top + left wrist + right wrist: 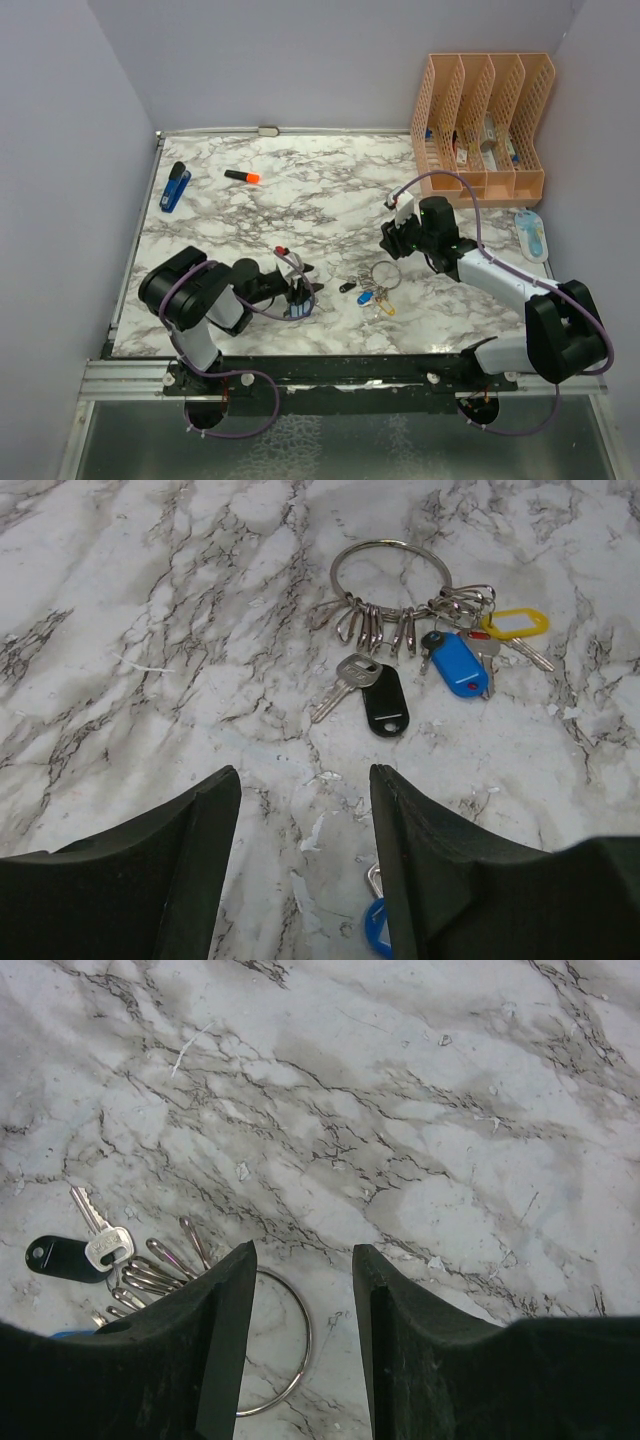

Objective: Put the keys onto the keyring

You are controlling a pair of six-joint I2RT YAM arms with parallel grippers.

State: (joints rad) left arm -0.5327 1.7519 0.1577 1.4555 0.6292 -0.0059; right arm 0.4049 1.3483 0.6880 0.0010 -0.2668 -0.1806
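Hanging low, my left gripper (303, 780) stands half-open and empty. A blue-tagged key (373, 930) peeks from under my right finger, and the keyring (390, 543) lies ahead. It looks light, flat and slippery — I'd pinch the plastic tag's edges.

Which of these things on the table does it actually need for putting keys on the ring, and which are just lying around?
Needed for the job: keyring; blue-tagged key.
Just lying about: blue stapler; orange highlighter; peach file organizer.
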